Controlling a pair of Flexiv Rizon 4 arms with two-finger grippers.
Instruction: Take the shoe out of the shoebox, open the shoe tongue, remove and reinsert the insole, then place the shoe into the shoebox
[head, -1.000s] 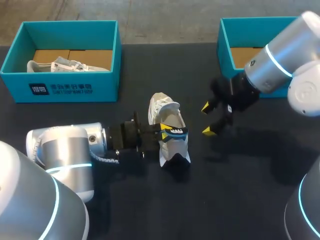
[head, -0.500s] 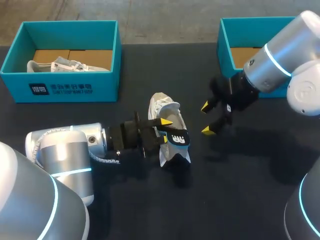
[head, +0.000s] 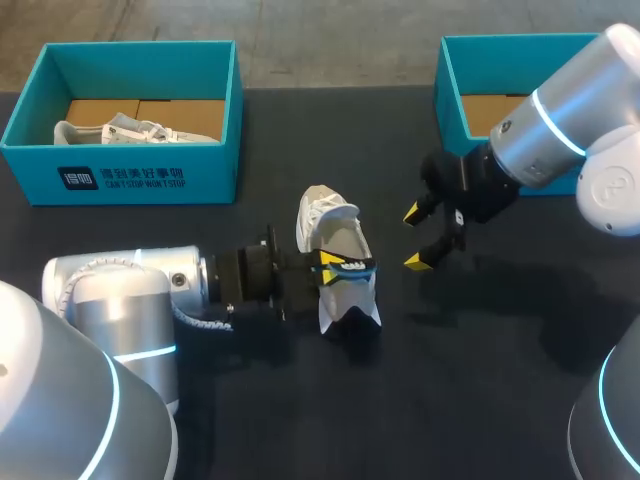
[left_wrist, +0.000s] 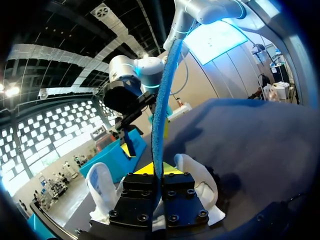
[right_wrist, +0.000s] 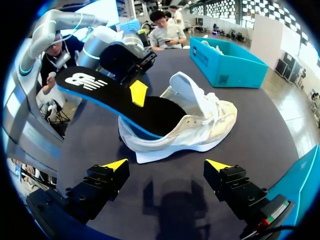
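Mid-table, left end effector (head: 330, 265) pinching insole (right_wrist: 95, 90), half hidden in shoe (right_wrist: 210, 125), right end effector (head: 414, 237) spread, empty.

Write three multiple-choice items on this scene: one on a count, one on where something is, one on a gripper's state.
1. How many teal shoeboxes stand on the table?
A) one
B) two
C) three

2. Where is the shoe whose insole sticks out?
A) inside the left box
B) on the table, outside both boxes
C) lifted clear of the table

3. What is the state of the right gripper?
A) open, holding nothing
B) shut on the insole
C) shut on the shoe

Key:
1 B: one box stands at the far left and one at the far right.
2 B: the shoe lies on the dark table in front of the left gripper, which is shut on the insole.
3 A: its yellow tips stand apart with nothing between them.
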